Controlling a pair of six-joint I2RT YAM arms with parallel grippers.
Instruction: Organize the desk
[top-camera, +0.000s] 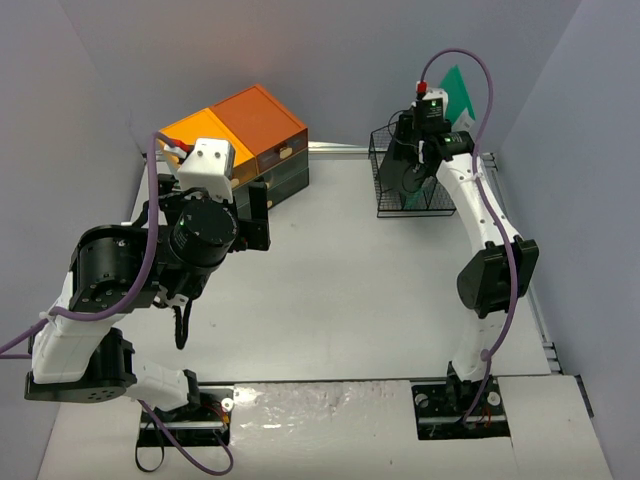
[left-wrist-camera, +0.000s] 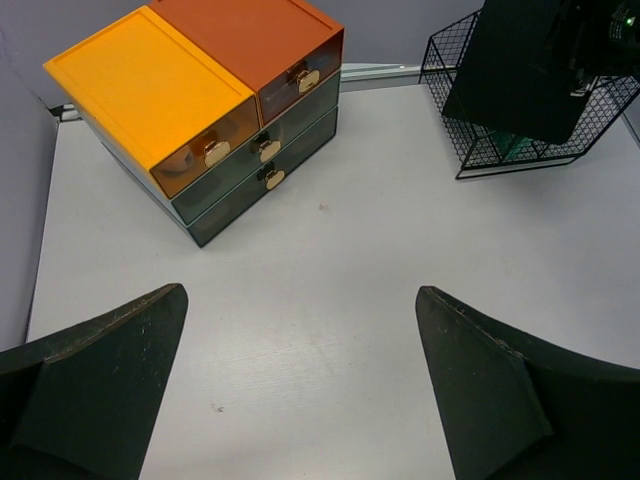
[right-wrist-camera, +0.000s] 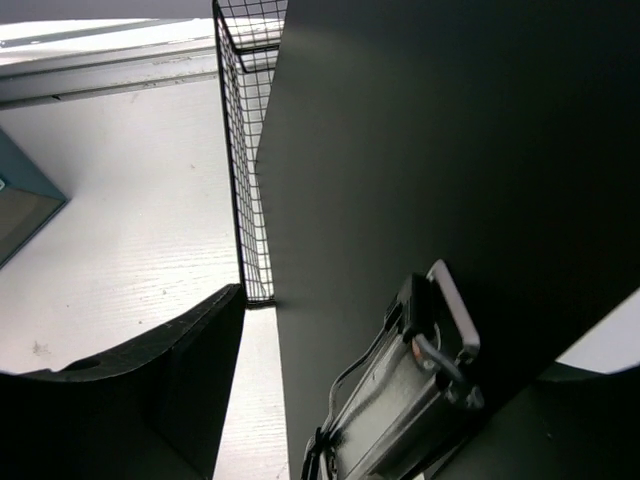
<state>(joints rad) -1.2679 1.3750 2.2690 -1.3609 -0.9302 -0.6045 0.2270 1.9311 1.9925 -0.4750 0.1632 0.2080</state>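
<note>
The desk (top-camera: 350, 290) is a pale grey tabletop with a metal rail along its far edge. At the back right, my right gripper (top-camera: 413, 172) reaches down into a black wire basket (top-camera: 385, 200). In the right wrist view a black clipboard (right-wrist-camera: 420, 150) with a metal clip stands between the fingers of the right gripper (right-wrist-camera: 400, 330). The jaws are open, and a strip of desk shows between the left finger (right-wrist-camera: 160, 380) and the board. My left gripper (left-wrist-camera: 302, 292) hangs wide open above bare desk (left-wrist-camera: 330, 230), holding nothing, in front of the drawer unit.
An orange-topped drawer unit (top-camera: 240, 130) with dark drawers stands at the back left. Something green (top-camera: 460, 85) sticks up out of the basket. Grey walls close in on three sides. The arm bases sit at the near edge.
</note>
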